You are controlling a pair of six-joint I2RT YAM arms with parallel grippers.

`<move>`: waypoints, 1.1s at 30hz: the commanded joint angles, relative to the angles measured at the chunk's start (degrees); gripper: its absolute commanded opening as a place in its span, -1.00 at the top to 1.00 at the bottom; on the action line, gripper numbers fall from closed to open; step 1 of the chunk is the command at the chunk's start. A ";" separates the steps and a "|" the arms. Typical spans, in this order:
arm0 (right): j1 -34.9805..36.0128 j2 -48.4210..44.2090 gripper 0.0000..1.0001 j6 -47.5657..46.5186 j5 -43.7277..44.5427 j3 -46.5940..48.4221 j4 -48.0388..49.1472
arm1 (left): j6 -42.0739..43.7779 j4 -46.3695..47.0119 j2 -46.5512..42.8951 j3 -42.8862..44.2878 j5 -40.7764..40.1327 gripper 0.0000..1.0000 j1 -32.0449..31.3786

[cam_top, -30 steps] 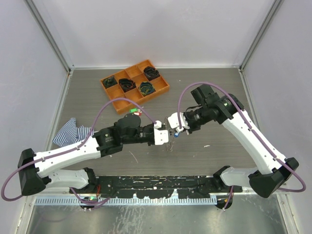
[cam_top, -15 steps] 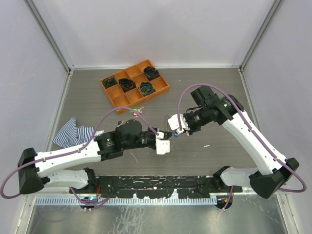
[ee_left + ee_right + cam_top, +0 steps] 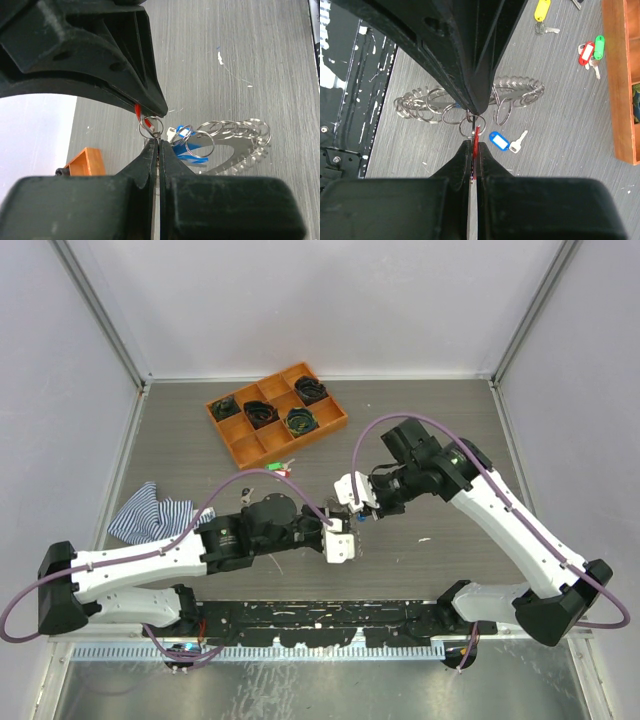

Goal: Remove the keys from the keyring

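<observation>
My left gripper is shut on a small split ring; it shows in the top view. My right gripper is shut on the red tag that hangs from that same ring, fingertip to fingertip with the left. The keyring, a wire loop crowded with silver rings, spreads just beside both grippers, with blue tags on it. A loose blue-tagged key lies on the table below.
A yellow-tagged key and red- and green-tagged keys lie loose toward the orange tray, which holds black coiled bundles. A striped cloth lies at the left.
My left gripper has turned slightly in place. My right gripper has barely moved. The green and red tagged keys by the tray are now uncovered.
</observation>
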 commanded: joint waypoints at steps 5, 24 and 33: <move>2.56 1.11 0.98 10.61 5.37 2.46 3.72 | 1.33 -1.54 -0.12 3.36 -6.46 1.00 -1.78; 3.09 3.12 0.98 13.44 6.78 3.83 0.08 | 3.24 -3.26 0.21 3.45 -8.10 1.00 -2.64; 3.16 6.00 0.99 17.51 7.08 6.26 -0.91 | 5.18 -4.16 0.67 3.58 -8.60 1.00 -3.12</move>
